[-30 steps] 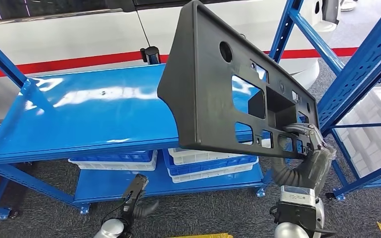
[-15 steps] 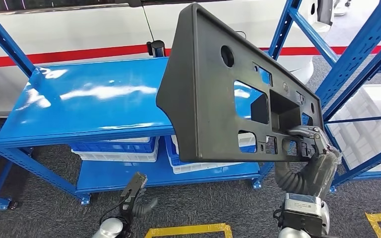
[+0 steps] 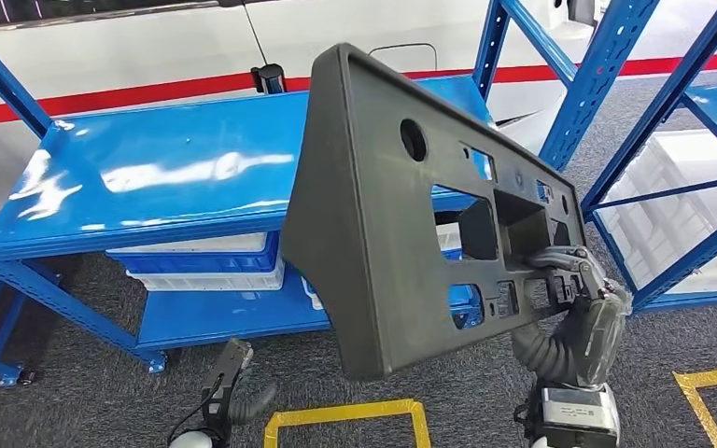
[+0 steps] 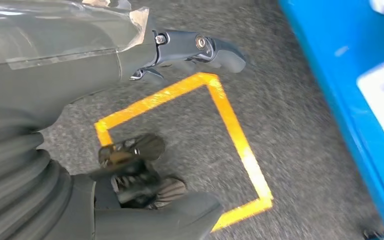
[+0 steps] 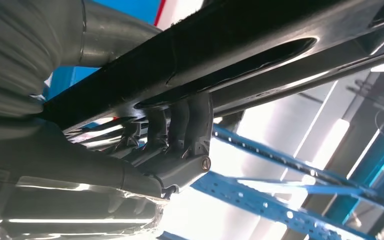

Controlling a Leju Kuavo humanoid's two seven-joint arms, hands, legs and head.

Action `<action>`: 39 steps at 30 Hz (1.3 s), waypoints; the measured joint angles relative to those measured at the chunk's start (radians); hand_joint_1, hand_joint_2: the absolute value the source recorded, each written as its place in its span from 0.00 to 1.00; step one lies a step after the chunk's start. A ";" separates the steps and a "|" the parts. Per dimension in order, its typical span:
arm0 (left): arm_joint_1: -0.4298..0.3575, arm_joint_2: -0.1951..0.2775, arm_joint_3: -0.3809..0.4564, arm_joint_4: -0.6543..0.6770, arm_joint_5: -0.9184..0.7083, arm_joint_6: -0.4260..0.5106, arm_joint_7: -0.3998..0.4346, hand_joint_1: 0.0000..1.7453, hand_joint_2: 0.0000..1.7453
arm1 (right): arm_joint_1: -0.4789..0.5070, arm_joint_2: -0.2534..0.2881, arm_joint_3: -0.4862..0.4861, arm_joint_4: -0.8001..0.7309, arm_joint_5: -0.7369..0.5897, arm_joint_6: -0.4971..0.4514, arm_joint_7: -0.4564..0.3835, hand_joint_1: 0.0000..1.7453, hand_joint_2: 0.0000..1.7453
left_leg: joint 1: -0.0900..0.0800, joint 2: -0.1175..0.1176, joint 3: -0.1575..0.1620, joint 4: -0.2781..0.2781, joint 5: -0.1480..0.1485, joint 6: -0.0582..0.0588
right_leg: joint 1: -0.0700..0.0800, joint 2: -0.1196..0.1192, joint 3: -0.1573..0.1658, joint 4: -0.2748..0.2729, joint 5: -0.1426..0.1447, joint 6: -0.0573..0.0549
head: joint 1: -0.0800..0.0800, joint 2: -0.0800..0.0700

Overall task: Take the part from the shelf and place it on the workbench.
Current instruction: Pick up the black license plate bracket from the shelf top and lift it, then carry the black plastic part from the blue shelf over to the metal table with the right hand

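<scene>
Head view: right hand [image 3: 574, 280] grips the black panel [image 3: 383, 205] at centre frame; left hand [image 3: 229, 387], lower left, apparently loose, holding nothing.

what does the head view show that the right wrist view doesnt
Head view alone: the black part's whole face with its cutouts, the blue shelf top, white and blue bins beneath it, yellow floor tape and the left robot hand hanging low. Right wrist view alone: the right robot hand's fingers wrapped over the part's edge from below. Both: the part, the right robot hand gripping it, and blue rack beams.
</scene>
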 joint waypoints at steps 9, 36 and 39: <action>0.166 0.020 0.070 -0.133 -0.107 -0.051 -0.032 0.00 1.00 | 0.041 -0.018 -0.042 -0.014 -0.074 0.008 -0.049 1.00 1.00 | -0.033 0.001 0.216 -0.292 0.082 0.046 | 0.003 -0.002 -0.028 -0.012 0.056 0.040 | -0.003 0.000; 0.323 -0.002 0.074 -0.170 0.003 -0.003 -0.112 0.00 1.00 | 0.059 -0.051 -0.069 0.034 -0.157 0.032 -0.089 1.00 1.00 | -0.014 -0.009 0.223 -0.287 0.086 0.012 | 0.002 -0.012 0.041 -0.043 0.008 0.021 | -0.004 0.000; 0.334 0.001 0.074 -0.176 0.008 0.003 -0.112 0.00 1.00 | 0.065 -0.052 -0.079 0.033 -0.155 0.024 -0.091 1.00 1.00 | -0.024 -0.009 0.228 -0.316 0.098 0.030 | 0.002 -0.013 0.035 -0.048 0.026 0.043 | -0.006 0.000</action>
